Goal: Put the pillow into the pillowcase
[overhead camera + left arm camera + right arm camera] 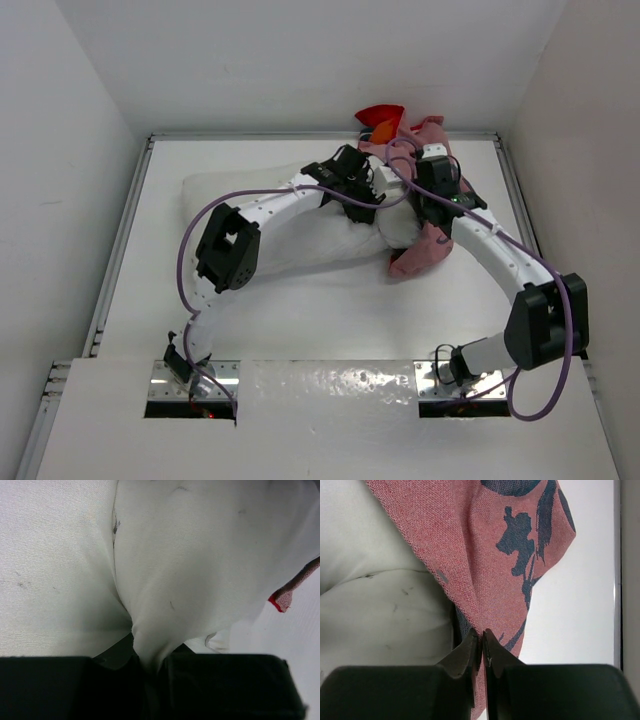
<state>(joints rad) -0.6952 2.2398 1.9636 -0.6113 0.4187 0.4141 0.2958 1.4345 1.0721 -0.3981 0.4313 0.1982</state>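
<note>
Tabletop, one o'clock: pillow is pinched by left gripper, pillowcase by right gripper; insertion judged barely begun.

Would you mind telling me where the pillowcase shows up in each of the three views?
Top external: the pillowcase is bunched right of centre, in the upper half.
Left wrist: only a red-edged strip at the right edge.
Right wrist: it fills the upper middle, pinched by the right gripper.
Shared landmark: the white pillow, beside it in every view.
</note>
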